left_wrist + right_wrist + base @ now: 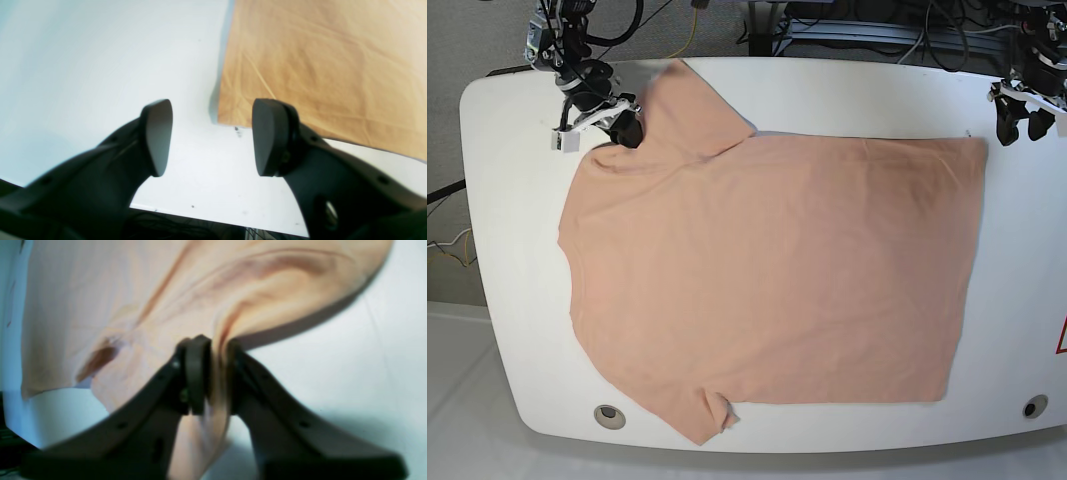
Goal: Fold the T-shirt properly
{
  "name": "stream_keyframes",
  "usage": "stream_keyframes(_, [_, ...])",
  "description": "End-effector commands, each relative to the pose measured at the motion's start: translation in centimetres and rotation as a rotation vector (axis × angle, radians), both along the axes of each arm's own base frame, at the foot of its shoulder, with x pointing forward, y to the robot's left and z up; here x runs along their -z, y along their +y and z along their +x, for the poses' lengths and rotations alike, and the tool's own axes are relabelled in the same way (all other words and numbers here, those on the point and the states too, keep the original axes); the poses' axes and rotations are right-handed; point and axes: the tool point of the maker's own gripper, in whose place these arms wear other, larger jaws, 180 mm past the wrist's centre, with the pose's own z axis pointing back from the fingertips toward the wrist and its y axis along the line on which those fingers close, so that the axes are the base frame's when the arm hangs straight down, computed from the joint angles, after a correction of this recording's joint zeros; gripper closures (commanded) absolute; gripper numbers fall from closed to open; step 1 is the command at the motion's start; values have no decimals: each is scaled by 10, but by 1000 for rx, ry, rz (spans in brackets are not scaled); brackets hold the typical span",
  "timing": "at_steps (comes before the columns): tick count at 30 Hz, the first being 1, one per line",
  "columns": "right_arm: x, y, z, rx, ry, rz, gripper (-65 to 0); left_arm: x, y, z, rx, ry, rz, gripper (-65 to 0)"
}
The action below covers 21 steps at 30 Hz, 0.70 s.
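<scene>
The T-shirt (767,270), a plain peach-pink one, lies spread flat over most of the white table (497,330) in the base view. Its body fills the middle of the frame, one short sleeve points to the upper left and the other to the lower left, and its straight hem runs down the right side.

The right gripper (213,373) sits at the upper left of the base view, at the shoulder end of the shirt beside the upper sleeve. In the right wrist view its two dark fingers (196,373) are pressed together on a bunched fold of the cloth, which is squeezed between them and hangs down below the grip. The fabric around the pinch is pulled into creases that run upward across the frame, and part of the shirt's edge lifts off the table and casts a shadow on it.

The left gripper (211,136) is at the upper right of the base view, just beyond the hem corner. In the left wrist view its fingers (156,133) stand spread apart over bare table, with nothing between them. The corner of the shirt lies flat just past the fingertips, in the upper right of that frame.
</scene>
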Motion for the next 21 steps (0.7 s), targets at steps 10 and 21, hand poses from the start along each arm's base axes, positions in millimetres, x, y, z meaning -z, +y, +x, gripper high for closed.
stream_keyframes(10, [-9, -1, 5, 9, -32, 38, 0, -14, 3, 1, -1, -34, -5, -322])
stream_keyframes(21, [2, 9, -1, -42, 11, -1, 0, -13, -6, -2, 24, -2, -157, -352])
